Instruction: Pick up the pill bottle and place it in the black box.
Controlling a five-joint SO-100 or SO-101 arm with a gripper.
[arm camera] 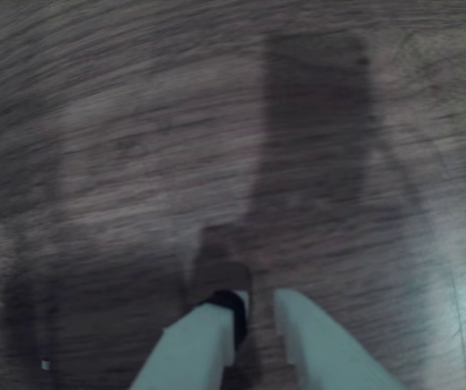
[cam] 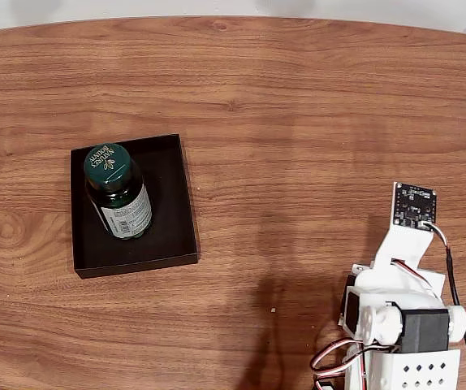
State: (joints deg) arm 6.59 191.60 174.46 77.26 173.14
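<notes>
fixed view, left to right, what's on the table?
Black box with the pill bottle standing inside its left part → bare wood table → white robot arm at lower right, small circuit board at its top.

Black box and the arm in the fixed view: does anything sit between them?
No. In the fixed view, only bare wooden table separates the black box, which holds the pill bottle, from the arm.

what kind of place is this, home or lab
Probably a hobby or home robotics bench rather than a formal lab: a wood-grain table, a small white arm with exposed wiring, and a pill bottle standing in a black box.
</notes>
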